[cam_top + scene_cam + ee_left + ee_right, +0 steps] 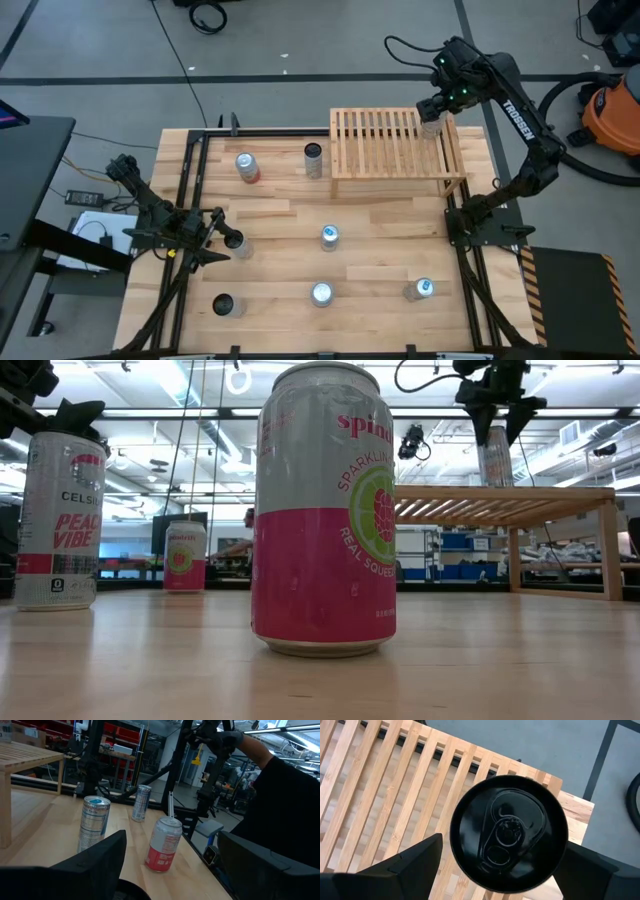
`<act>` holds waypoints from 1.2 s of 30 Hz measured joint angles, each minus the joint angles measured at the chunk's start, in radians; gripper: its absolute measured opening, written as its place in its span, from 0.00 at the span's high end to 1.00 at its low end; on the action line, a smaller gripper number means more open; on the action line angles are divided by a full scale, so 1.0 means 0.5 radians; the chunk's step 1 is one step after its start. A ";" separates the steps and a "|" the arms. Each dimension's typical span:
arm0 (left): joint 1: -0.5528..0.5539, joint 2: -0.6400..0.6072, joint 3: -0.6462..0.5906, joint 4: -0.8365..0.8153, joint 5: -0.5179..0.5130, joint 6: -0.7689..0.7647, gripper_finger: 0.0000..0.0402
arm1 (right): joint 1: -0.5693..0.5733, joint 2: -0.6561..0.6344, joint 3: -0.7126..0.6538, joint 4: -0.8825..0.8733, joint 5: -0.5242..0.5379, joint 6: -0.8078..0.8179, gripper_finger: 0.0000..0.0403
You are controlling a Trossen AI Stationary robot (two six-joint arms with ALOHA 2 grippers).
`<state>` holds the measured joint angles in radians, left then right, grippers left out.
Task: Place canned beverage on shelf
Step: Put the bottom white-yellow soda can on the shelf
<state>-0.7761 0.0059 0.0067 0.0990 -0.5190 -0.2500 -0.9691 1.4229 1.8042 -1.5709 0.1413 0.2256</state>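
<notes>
The shelf (395, 145), a low light-wood slatted rack, stands at the table's far right. A can with a black top (509, 834) stands upright on its base on the slats, near the shelf's far right corner (430, 128). My right gripper (432, 112) hangs just above it, pointing steeply down and open. Its fingers (415, 865) stand either side of the can's top (496, 458), and the right wrist view shows wood between the left finger and the rim. My left gripper (222, 240) lies level at the table's left, open, with a Celsius can (60, 520) right by its fingertips.
Several more cans stand on the table: a dark one (314, 158) and a red-and-white one (246, 167) left of the shelf, one mid-table (329, 236), and three along the near edge (321, 293). The shelf's left slats (385, 780) are bare.
</notes>
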 joint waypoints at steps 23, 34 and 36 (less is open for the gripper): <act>-0.001 0.001 0.000 0.000 0.000 -0.001 0.21 | 0.025 -0.071 0.002 0.060 0.098 0.195 0.13; 0.000 0.001 0.000 0.000 0.000 -0.002 0.21 | 0.025 -0.070 0.002 0.073 0.121 0.237 0.14; 0.000 0.001 0.000 0.000 0.000 -0.002 0.21 | 0.025 -0.070 0.002 0.074 0.123 0.240 0.14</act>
<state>-0.7762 0.0063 0.0067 0.0990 -0.5189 -0.2508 -0.9565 1.3876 1.8050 -1.5339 0.2028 0.3454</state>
